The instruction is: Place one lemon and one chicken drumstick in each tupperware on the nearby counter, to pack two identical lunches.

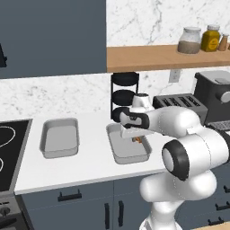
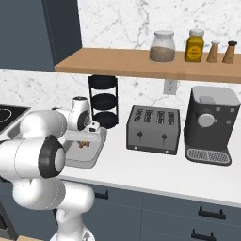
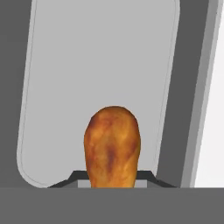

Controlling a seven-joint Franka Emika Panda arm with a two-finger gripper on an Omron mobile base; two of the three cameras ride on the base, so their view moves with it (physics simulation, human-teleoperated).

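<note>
Even, bright rendered light, soft faint shadows inside the trays (image 1: 59,137) (no hard edges), white tabletop (image 1: 90,168) slightly washed out, no glare, base views a little soft, hand view sharp, no edge distortion

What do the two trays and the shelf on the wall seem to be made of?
The tupperware trays look like matte light-grey plastic or metal: plain and even, without shine or grain, so it stays open. The wall shelf looks like wood: warm tan, smooth, with an unglossy finish.

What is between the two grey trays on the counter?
Nothing: bare white counter lies between the left tupperware and the right tupperware, seen from the left base view.
</note>
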